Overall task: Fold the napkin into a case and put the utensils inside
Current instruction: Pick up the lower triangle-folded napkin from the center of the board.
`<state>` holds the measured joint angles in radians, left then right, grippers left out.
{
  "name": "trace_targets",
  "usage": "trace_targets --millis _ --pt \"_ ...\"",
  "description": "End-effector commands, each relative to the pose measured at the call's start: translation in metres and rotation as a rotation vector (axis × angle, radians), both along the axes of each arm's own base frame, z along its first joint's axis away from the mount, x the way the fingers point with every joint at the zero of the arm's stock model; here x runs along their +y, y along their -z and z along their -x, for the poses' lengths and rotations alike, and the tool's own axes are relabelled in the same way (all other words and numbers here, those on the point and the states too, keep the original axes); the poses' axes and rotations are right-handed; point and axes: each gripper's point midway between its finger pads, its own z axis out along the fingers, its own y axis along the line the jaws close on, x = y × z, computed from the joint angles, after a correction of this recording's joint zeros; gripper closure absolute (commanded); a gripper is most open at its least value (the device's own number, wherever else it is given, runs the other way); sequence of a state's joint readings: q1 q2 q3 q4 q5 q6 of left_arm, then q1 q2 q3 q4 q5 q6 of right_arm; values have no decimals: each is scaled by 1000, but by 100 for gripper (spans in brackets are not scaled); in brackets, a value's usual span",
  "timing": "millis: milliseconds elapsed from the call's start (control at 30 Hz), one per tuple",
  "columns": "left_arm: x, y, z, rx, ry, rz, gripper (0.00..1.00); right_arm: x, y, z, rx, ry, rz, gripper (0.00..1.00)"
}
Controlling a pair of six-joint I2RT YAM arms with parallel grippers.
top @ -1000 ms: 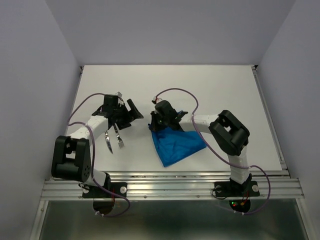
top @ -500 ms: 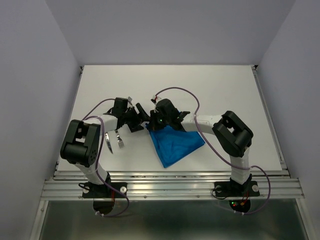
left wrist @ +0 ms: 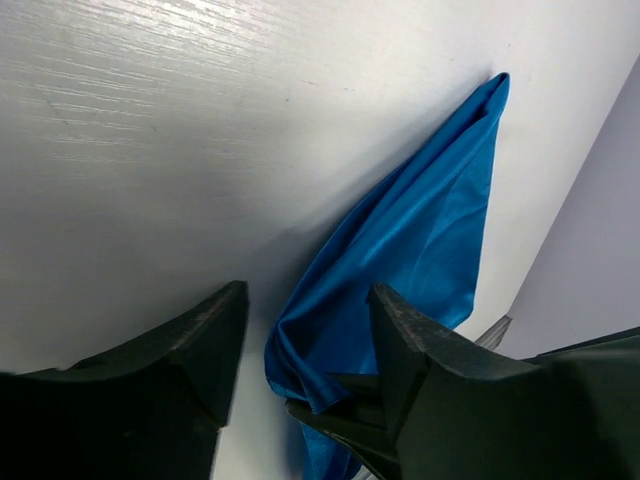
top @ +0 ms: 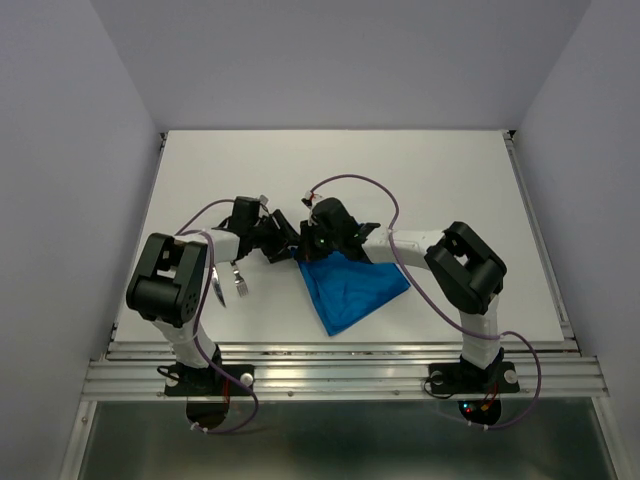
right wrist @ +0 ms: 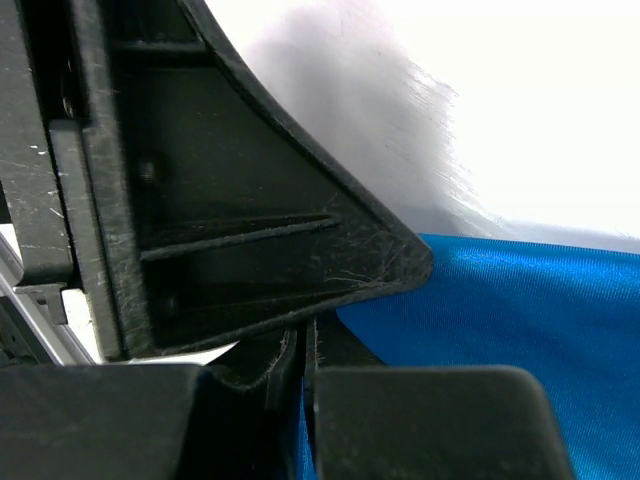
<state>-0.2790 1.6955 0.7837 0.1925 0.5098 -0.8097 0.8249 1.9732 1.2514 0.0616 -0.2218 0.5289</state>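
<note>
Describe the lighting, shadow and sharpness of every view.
Top external: even, soft light, sharp, faint shadows on the table. Left wrist: napkin crisp with sheen, a grey shadow beside it. Right wrist: table blown out white.

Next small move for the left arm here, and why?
Probably close the left gripper on the bright blue cloth napkin: its open jaws straddle the bunched corner, right beside where the right gripper is shut on it. A second pinch would let both arms spread the cloth.

Legible markings: none.
No text, label, brand, number or sign is readable in any of the three views.
</note>
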Motion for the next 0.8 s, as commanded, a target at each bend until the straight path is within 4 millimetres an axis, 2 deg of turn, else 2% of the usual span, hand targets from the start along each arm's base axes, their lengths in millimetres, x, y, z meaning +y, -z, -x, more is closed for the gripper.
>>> trace_targets --millis 0,33,133,200,233,267,300,333,367,433,467,500,567,633,767 --pt "-10 1 8 5 38 27 43 8 -27 -8 -58 -2 -74 99" --pt "-10 1 8 7 36 28 46 8 -27 -8 -60 -1 -74 99" --pt "-11 1 8 10 36 30 69 7 -26 -9 -60 10 -69 99" --pt "-11 1 8 10 36 30 79 7 -25 -9 -57 13 -68 95" --pt "-11 2 9 13 35 30 85 7 -25 -9 -57 13 -68 93" --pt "-11 3 9 18 35 31 96 7 -26 -9 -58 13 -69 80" --pt "-11 4 10 22 36 30 100 7 -26 -9 -58 13 -69 74" --pt "-11 5 10 25 36 30 100 6 -27 -9 -60 15 -68 66" --pt "-11 6 11 32 37 29 100 4 -29 -8 -66 18 -69 52" --pt "-10 7 11 38 34 26 100 -3 -29 -8 -76 34 -48 42" --pt "-9 9 13 46 32 19 100 -6 -31 -8 -82 39 -41 34" --pt "-9 9 13 49 31 17 100 -9 -39 -9 -104 52 -41 31" --pt "-7 11 15 65 22 2 100 -21 -35 -7 -107 75 -6 27" --pt "-6 11 14 75 14 -7 100 -30 -41 -8 -143 115 24 27" --pt "-2 12 15 98 -3 -32 100 -45 -35 10 -214 156 166 27"
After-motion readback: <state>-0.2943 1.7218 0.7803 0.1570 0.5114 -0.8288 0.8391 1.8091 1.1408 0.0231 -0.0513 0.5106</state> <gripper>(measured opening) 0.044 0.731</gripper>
